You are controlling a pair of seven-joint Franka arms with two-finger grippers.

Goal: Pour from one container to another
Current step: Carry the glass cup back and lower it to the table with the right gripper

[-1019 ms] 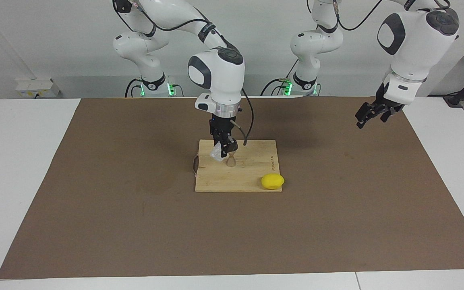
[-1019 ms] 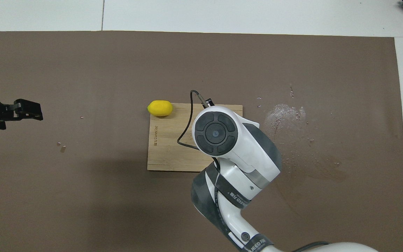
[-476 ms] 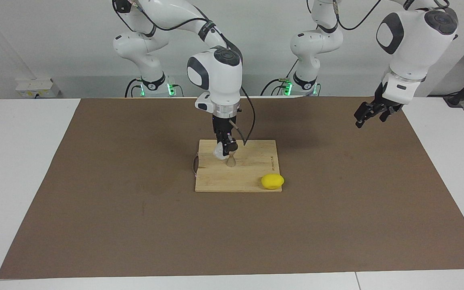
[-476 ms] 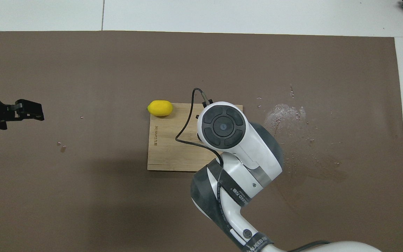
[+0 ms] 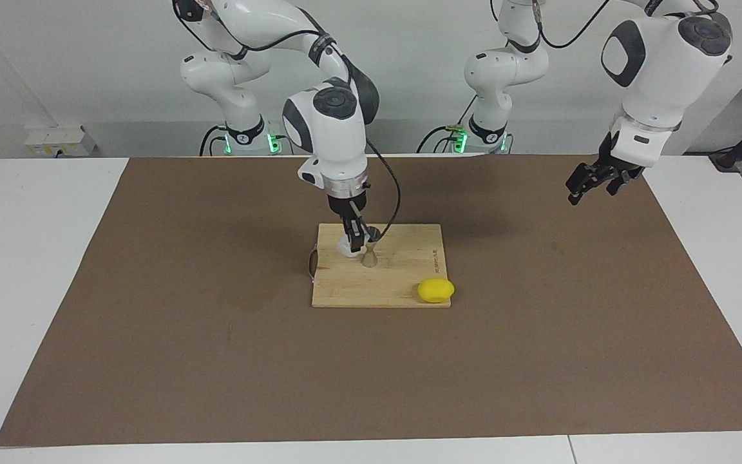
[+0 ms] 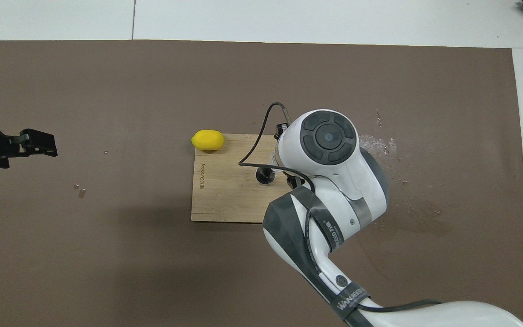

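Since a second ago my right arm's wrist has swung toward its own end of the desk, and the tumbler (image 5: 347, 245) has tipped back closer to level beside the jigger (image 5: 369, 257). So I'd guess the pour is finishing or already done. My right claw (image 5: 356, 241) is clamped on the tumbler, low over the cutting board (image 5: 403, 283). The jigger stands upright on that board, mid-desk and well away from every edge, right next to the glass. A lemon (image 5: 436, 290) sits at the board's corner farthest from the robots, toward the left arm's end. My left claw (image 5: 593, 182) just waits up over the left arm's end of the desk, wide open.

Main worry: the glass is so close to the jigger that a sloppy set-down could bump it over.
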